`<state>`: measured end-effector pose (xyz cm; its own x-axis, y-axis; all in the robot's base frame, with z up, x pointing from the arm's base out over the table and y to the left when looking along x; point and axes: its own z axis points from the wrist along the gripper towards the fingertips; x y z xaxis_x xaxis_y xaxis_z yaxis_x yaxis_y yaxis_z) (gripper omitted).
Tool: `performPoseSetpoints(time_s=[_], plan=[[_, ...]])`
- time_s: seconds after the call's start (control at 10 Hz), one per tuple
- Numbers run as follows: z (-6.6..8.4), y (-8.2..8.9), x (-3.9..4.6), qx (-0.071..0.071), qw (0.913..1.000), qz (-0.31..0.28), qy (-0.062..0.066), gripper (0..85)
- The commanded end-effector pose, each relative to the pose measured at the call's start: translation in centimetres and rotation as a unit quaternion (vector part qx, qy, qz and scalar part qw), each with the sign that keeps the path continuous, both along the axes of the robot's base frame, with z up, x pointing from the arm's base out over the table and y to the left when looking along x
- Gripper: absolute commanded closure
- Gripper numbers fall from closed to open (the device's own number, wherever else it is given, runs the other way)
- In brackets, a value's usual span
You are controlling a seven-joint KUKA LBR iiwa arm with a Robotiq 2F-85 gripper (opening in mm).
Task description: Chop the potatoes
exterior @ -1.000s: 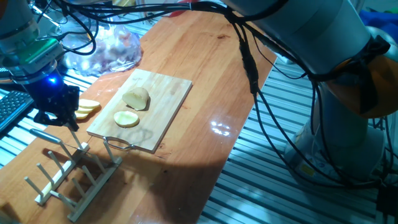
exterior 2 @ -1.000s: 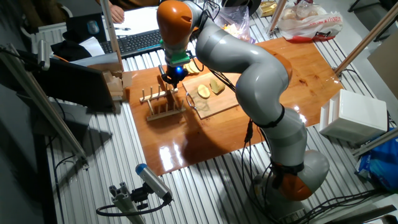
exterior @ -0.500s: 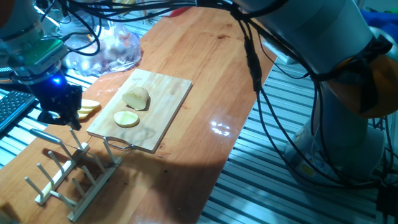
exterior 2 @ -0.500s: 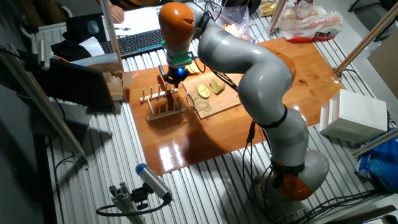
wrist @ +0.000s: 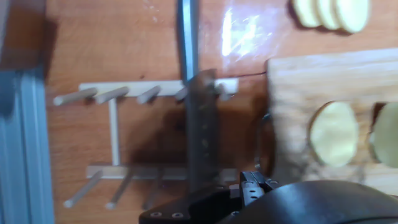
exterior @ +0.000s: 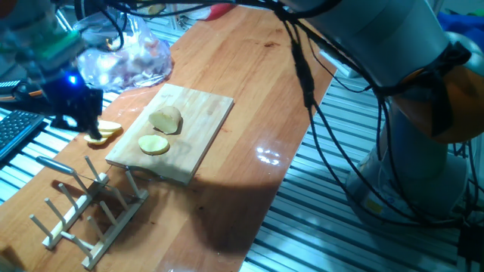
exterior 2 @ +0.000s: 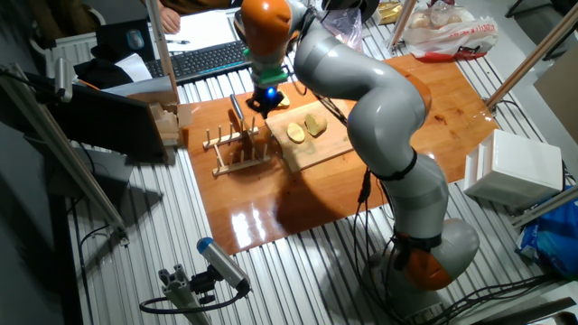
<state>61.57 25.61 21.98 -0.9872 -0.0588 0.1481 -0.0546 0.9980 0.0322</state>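
In one fixed view the black jaws (exterior: 82, 121) with a blue light hang above the left edge of the orange-brown wooden worktop (exterior: 249, 83), but motion blur hides whether they are open or shut. Just beside them, to the right, lie a few thin pale-yellow potato slices (exterior: 104, 131) on the worktop. Further right is the light wooden cutting board (exterior: 193, 121), which carries a rounded peeled pale-yellow potato chunk (exterior: 165, 119) and one round slice (exterior: 153, 143) in front of it. Below the jaws stands a light wooden peg rack (exterior: 87, 208). In the other fixed view the jaws (exterior 2: 267, 99) are above the worktop between the rack (exterior 2: 237, 149) and the board (exterior 2: 316, 140), and the chunk (exterior 2: 314, 124) and slice (exterior 2: 295, 134) lie to their right. In the hand view a long dark knife blade (wrist: 200, 134) runs up from the jaws over the rack (wrist: 149, 146); it rests in the rack and is not held by the jaws. The stacked slices (wrist: 329, 14) are at the upper right, well apart, and the board with its potato pieces (wrist: 334, 133) is at the right.
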Motion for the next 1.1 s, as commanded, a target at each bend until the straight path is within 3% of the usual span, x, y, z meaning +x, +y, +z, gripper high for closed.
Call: performPoseSetpoints(time_s=[0.0, 0.2, 0.6, 0.8, 1.0], plan=[[0.5, -5.7, 0.96, 0.001, 1.0000, 0.006, 0.004, 85.0], [2.1, -9.2, 2.17, 0.004, 0.9997, 0.017, 0.018, 85.0], [2.2, -9.5, 2.22, 0.005, 0.9997, 0.022, 0.001, 85.0], [2.2, -9.5, 2.22, 0.021, 0.9996, 0.016, 0.002, 85.0], [2.2, -9.5, 2.22, 0.008, 0.9999, -0.015, 0.003, 85.0]])
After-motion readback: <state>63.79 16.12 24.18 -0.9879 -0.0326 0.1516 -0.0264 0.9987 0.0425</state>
